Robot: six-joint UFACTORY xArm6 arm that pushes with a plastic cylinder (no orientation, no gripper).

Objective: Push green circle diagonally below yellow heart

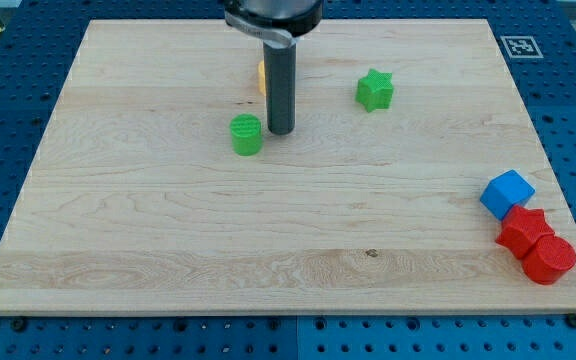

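The green circle (247,134) is a short green cylinder on the wooden board, left of centre in the upper half. My tip (281,131) stands just to its right, a small gap apart. The yellow heart (262,76) is mostly hidden behind the rod; only a thin yellow-orange sliver shows at the rod's left edge, above the green circle.
A green star (374,90) lies to the upper right of the rod. A blue cube (507,193), a red star (526,230) and a red cylinder (549,260) cluster at the board's lower right edge. The wooden board (168,250) lies on a blue perforated table.
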